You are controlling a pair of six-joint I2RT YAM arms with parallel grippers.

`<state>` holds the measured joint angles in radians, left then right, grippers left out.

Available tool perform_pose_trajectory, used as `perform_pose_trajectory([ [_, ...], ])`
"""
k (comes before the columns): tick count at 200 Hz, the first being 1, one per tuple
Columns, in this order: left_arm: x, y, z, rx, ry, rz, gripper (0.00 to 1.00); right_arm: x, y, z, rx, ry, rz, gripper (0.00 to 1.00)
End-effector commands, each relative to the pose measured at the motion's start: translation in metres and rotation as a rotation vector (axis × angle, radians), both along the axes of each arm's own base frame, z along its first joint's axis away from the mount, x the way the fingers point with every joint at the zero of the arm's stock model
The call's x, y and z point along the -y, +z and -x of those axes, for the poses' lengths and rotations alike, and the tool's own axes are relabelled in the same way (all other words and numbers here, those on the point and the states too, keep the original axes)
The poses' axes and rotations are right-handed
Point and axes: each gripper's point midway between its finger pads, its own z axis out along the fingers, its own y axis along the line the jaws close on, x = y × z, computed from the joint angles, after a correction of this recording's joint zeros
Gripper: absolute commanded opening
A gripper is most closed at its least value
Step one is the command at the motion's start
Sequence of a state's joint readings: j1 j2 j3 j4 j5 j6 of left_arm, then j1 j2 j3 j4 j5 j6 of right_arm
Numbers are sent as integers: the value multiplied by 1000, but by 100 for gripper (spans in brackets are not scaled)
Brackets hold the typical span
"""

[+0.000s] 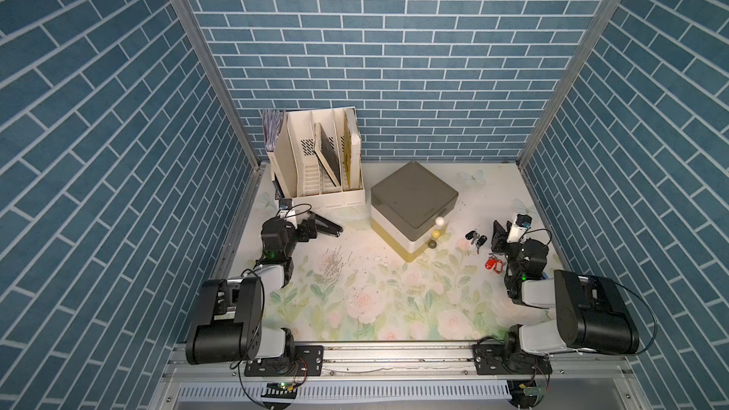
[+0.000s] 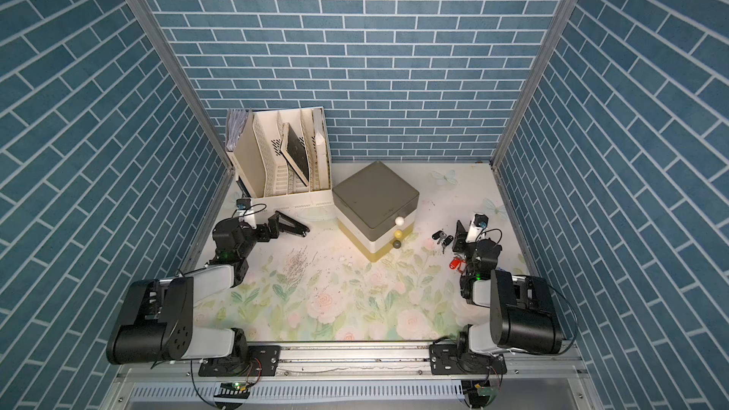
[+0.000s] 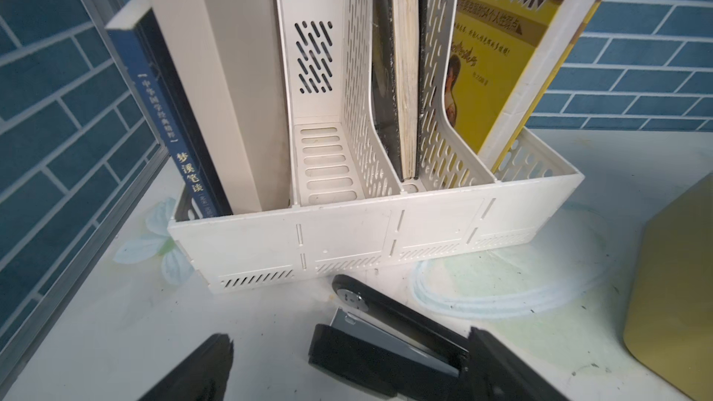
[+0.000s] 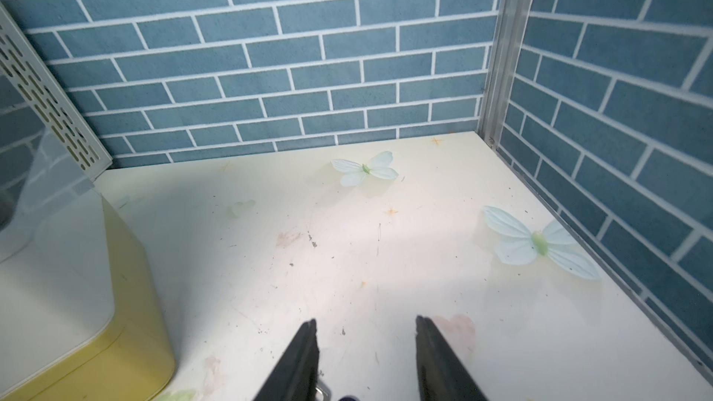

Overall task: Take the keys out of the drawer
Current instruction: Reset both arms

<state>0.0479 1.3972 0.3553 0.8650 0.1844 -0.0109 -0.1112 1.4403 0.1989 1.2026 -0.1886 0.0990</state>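
While two arms reached in from the near edge of the table (image 1: 355, 309), the keys lay out on its flowered top, both lots beside the right arm. Nearest were the red tags (image 1: 490, 262), two of them, close by that arm's wrist and behind the fingertips of the right end effector (image 4: 365, 320). Its jaws stood a moderate way apart with nothing between them, pointing toward the far wall just above the table. Just beside them, on the side facing the drawer box, lay the dark bunch (image 1: 475, 238). It showed two dark heads and some silvery blades, too small to count surely, and I could not tell whether the heads were black or dark blue. It did not seem to touch the fingers.

Farther in stood one drawer box (image 1: 414, 199) with three drawers stacked grey, white and yellow, all flush. It had three round knobs (image 1: 435, 233), white, yellow and dark, one to each drawer. Level with it on the other side, the left end effector (image 3: 349, 335) stood wide. One black stapler (image 3: 386, 345) lay between its jaws, against one finger and well clear of the other. Farthest, by the back wall, one white file rack (image 3: 347, 233) held four books upright or leaning.
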Motion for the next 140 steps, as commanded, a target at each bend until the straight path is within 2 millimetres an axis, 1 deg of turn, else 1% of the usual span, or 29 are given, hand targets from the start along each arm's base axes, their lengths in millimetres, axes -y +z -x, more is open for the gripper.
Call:
perform_pose_trajectory([
  [1,10,13,8,116,-26,-45,100,-8,12,-2,57,45,42,43],
  [9,16,8,5,104,-42,-73,100,-9,11,-2,53,54,43,43],
  [17,18,5,7,111,-32,-94,100,-14,11,-1,58,76,54,43],
  [25,8,7,10,129,32,-81,100,-20,11,2,74,96,75,43],
  [38,-1,1,14,145,84,-58,100,-27,8,5,87,99,109,44],
  [43,-7,-1,12,129,108,-48,100,-28,2,5,77,103,118,45],
  [49,-10,-3,11,119,123,-44,100,-31,6,2,103,115,108,49],
  [53,-10,-2,11,125,124,-41,100,-28,3,-2,73,98,115,51],
  [56,-10,-2,11,120,125,-43,100,-25,-5,-5,26,75,120,55],
  [65,-14,-2,11,125,149,-38,100,-25,-3,-11,35,37,138,61],
  [66,-14,-2,11,124,147,-37,100,-25,-7,-11,16,35,138,62],
  [70,-14,-3,11,117,150,-39,100,-24,-8,-12,3,30,145,64],
  [75,-15,-2,11,119,152,-40,100,-26,-4,-11,23,31,145,66],
  [82,-14,-3,11,117,152,-41,100,-26,-8,-12,5,34,146,67],
  [90,-15,-3,11,120,153,-39,100,-27,-5,-12,21,34,145,68],
  [94,-15,-3,11,117,153,-40,100,-26,-7,-12,12,34,145,69],
  [117,-14,-2,11,120,158,-46,100,-27,-6,-12,17,34,147,79],
  [121,-14,-3,11,118,157,-46,100,-27,-7,-12,11,35,146,83],
  [125,-14,-2,11,122,157,-46,100,-27,-7,-12,10,34,146,88],
  [128,-14,-1,11,123,157,-46,100,-27,-6,-11,15,34,147,97],
  [129,-14,-2,11,122,157,-46,100,-27,-5,-11,18,34,146,99],
  [140,-14,-2,11,123,157,-46,100,-27,-6,-11,14,36,146,100],
])
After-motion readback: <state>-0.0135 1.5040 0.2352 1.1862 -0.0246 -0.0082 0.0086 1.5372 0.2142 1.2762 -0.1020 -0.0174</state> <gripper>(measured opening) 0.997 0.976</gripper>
